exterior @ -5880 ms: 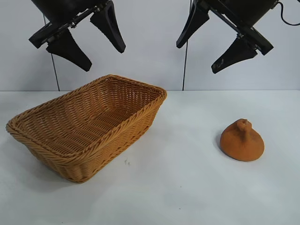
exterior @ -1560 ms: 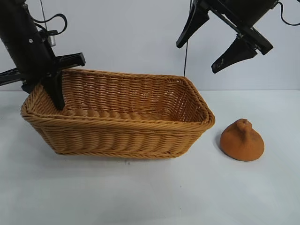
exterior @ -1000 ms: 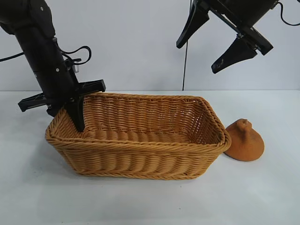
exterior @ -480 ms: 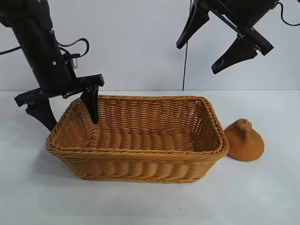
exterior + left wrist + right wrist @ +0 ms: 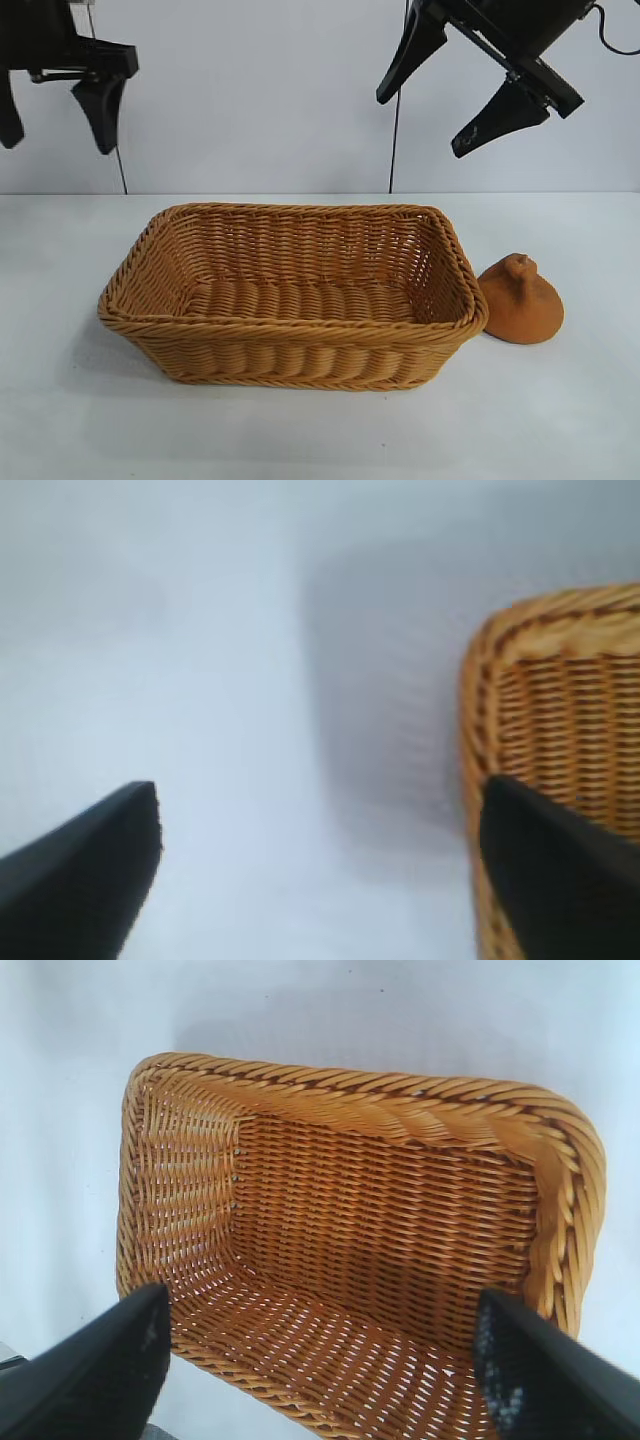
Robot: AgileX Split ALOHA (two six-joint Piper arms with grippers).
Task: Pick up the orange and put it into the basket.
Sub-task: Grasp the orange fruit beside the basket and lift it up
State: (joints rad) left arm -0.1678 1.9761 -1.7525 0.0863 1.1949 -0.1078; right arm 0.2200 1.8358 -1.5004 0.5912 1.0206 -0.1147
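The tan woven basket stands in the middle of the table, empty. The orange, a dull orange-brown lump with a knobbed top, sits on the table right beside the basket's right end. My left gripper is open and empty, high above the table's left side, left of the basket. My right gripper is open and empty, high above the right side. In the left wrist view my gripper is over bare table with the basket's corner beside it. In the right wrist view my gripper looks down into the basket.
The white table stretches around the basket, with a pale wall behind. A thin dark seam runs down the wall.
My left gripper let go of the basket's left rim and rose up and to the left. The basket has moved right to the middle of the table, and the orange stays put. The right arm has not moved.
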